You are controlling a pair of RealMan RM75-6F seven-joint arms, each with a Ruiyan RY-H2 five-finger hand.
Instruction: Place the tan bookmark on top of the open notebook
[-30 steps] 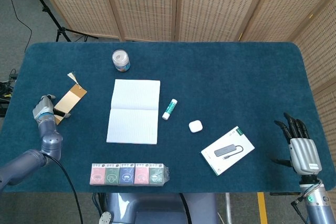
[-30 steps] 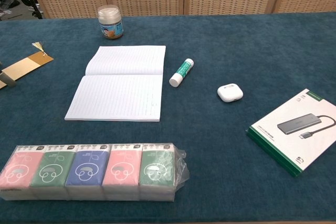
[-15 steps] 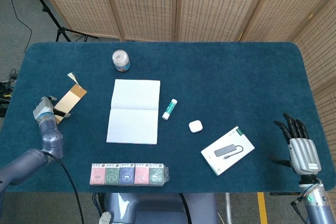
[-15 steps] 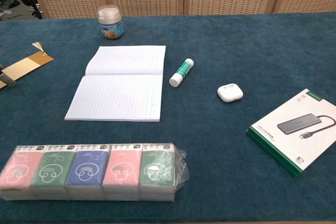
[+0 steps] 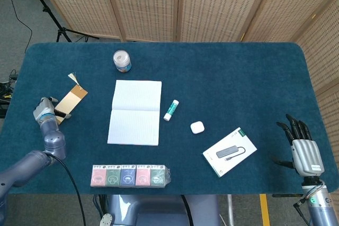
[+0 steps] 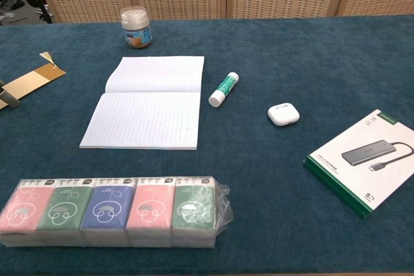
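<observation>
Unmoved, tan bookmark point(image 5: 70, 99) lies diagonally, tassel far-left.

Table point(image 5: 238, 67): matt teal cloth, felt-like. Notebook point(image 5: 135, 112): matt lined paper. Bookmark point(image 5: 71, 99): tan card. Tissue packs point(image 6: 113, 211): glossy plastic wrap. Earbud case point(image 6: 283, 114): smooth white plastic.

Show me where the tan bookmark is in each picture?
Head view: the bookmark lies at the left of the table, slanted, with the left hand at its near end.
Chest view: the bookmark sits at the far left edge, partly cut off.
Shared landmark: the open notebook lies just to its right in both.
</observation>
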